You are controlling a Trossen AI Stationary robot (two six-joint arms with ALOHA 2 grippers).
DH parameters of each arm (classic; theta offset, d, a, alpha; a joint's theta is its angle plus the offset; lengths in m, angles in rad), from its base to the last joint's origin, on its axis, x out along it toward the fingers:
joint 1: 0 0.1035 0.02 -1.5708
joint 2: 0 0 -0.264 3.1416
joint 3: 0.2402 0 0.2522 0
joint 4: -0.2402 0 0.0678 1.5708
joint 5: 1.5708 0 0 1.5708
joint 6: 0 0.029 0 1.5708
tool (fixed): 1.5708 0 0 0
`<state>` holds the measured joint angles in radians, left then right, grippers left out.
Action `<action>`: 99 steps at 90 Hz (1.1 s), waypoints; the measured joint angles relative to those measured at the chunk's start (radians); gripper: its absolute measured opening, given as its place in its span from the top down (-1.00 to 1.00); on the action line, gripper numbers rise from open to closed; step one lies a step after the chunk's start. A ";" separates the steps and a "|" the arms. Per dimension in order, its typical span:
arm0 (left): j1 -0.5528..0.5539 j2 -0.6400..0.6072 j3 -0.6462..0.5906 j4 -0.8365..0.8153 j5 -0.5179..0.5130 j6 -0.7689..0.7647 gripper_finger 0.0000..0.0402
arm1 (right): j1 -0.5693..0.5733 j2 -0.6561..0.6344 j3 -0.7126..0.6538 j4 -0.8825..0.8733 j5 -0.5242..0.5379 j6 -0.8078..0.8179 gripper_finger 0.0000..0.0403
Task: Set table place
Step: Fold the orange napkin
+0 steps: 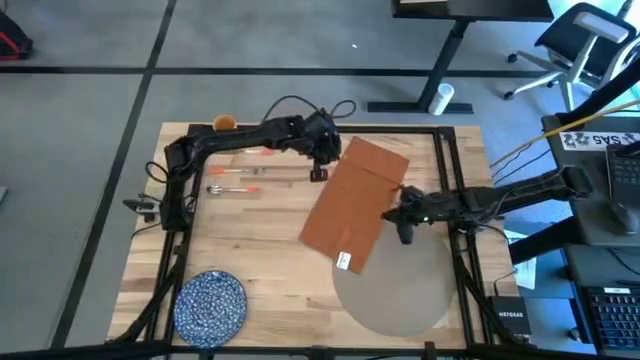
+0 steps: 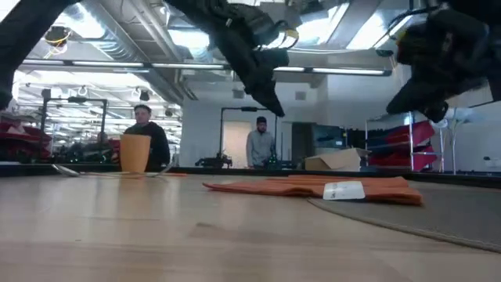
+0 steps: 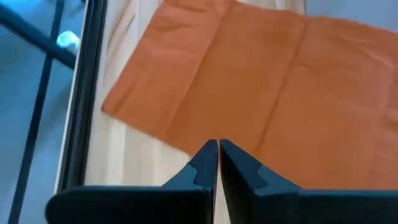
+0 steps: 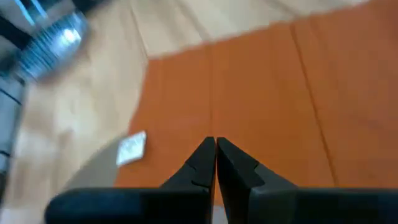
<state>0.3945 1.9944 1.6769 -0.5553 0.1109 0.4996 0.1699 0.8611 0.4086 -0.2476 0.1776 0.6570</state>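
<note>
Across the middle of the surface (image 1: 270,270) the napkin (image 1: 355,200) runs diagonally, its near end overlapping the placemat (image 1: 400,290). Right gripper (image 1: 405,236), fingers together, hangs over that overlapped edge; left gripper (image 1: 319,173), also closed, hovers beside the far corner.

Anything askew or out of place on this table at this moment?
Yes: the rust-red napkin lies diagonally, skewed to the table edges, its tagged corner overlapping the round placemat. The blue plate sits at the opposite near corner, off the placemat. Left gripper and right gripper hover, both shut.
</note>
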 joint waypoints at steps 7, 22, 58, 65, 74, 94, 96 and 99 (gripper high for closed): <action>0.007 0.023 0.000 0.012 0.010 0.022 1.00 | 0.000 0.115 0.075 -0.030 -0.017 -0.003 1.00; 0.014 0.071 0.000 0.077 0.046 0.046 1.00 | 0.000 0.343 0.256 -0.145 -0.040 0.003 1.00; 0.077 0.145 0.006 0.207 0.189 -0.023 1.00 | 0.000 0.689 0.546 -0.276 -0.041 0.098 1.00; 0.083 0.153 0.007 0.245 0.218 -0.040 1.00 | 0.000 0.709 0.561 -0.276 -0.041 0.120 1.00; 0.086 0.167 0.007 0.244 0.264 -0.071 1.00 | 0.001 0.718 0.561 -0.278 -0.042 0.138 1.00; 0.094 0.153 0.006 0.103 0.290 -0.130 1.00 | 0.008 0.720 0.561 -0.331 -0.097 0.126 1.00; 0.097 0.142 0.006 0.088 0.296 -0.135 1.00 | 0.012 0.720 0.561 -0.332 -0.104 0.115 1.00; 0.102 0.120 0.006 0.062 0.304 -0.139 1.00 | 0.017 0.720 0.561 -0.330 -0.115 0.092 1.00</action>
<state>0.4965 2.1149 1.6825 -0.4930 0.4145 0.3602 0.1873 1.5810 0.9695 -0.5780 0.0622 0.7490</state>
